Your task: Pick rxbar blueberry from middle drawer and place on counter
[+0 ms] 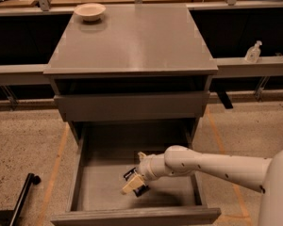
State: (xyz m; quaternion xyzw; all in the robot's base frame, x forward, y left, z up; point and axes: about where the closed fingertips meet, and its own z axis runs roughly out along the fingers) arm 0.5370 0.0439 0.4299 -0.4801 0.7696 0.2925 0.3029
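The middle drawer (78, 173) is pulled out wide at the bottom of the grey cabinet. My gripper (133, 186) is down inside it, near the middle of the drawer floor, at the end of my white arm (212, 166), which comes in from the right. The rxbar blueberry (141, 191), a small dark wrapper, lies on the drawer floor right at the gripper's tip and is partly hidden by it. It is not gripped. The counter (132, 36) is the cabinet's flat grey top.
A pale bowl (89, 11) sits at the counter's back left corner. A shallower drawer front (132, 106) above is slightly out and overhangs the open drawer. A clear bottle (253, 52) stands on the right ledge. A black pole (23, 197) lies on the floor at left.
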